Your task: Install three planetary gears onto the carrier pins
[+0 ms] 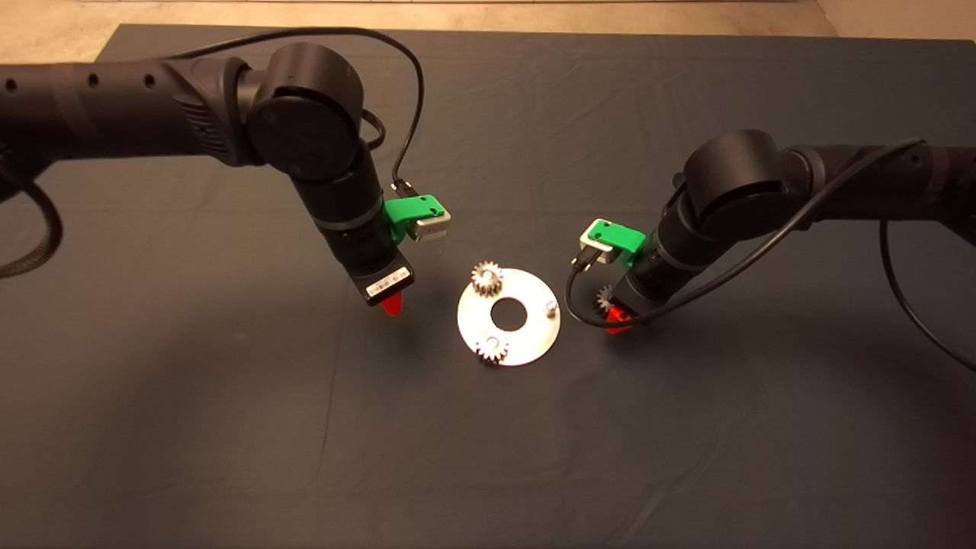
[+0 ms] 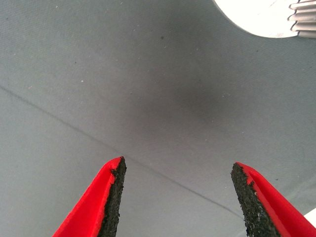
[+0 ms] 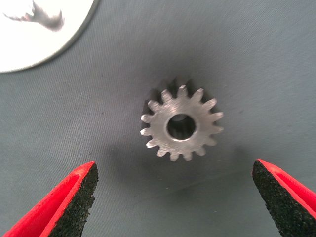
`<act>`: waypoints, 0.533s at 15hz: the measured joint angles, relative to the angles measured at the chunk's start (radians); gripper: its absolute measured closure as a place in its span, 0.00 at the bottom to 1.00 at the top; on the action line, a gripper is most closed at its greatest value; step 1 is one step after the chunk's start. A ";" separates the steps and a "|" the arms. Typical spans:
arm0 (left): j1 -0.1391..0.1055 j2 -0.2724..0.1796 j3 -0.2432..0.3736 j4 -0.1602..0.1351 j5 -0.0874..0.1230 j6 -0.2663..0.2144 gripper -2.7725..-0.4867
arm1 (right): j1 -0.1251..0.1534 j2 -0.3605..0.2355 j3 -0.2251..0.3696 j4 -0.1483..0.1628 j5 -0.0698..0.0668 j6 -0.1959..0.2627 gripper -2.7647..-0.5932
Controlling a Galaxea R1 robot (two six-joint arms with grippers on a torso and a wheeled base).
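Observation:
A shiny silver disc (image 1: 526,335) with a round centre hole lies mid-mat. Two planetary gears sit on its carrier pins, one at the far side (image 1: 486,276) and one at the near side (image 1: 492,347). A third pin (image 1: 550,306) stands bare on the disc's right. A third gear (image 3: 180,123) lies flat on the mat just right of the disc, partly hidden under the right arm (image 1: 605,296). My right gripper (image 3: 175,197) hovers over it, open, fingers either side and apart from it. My left gripper (image 2: 177,197) is open over bare mat left of the disc (image 2: 256,17).
The dark mat (image 1: 229,427) covers the table, with wrinkles and a fold line. Black cables loop off both arms, one (image 1: 907,305) hanging at the right. Beige floor (image 1: 457,11) shows beyond the mat's far edge.

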 joint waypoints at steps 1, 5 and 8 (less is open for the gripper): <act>0.000 -0.001 0.000 0.000 0.000 0.000 0.58 | -0.002 0.000 0.000 -0.001 0.000 0.000 0.20; -0.008 -0.004 0.000 0.000 0.000 0.000 0.58 | -0.008 0.000 0.000 -0.007 0.000 0.000 0.24; -0.008 -0.008 0.000 0.000 0.000 0.000 0.58 | -0.011 0.000 0.000 -0.007 0.000 0.000 0.24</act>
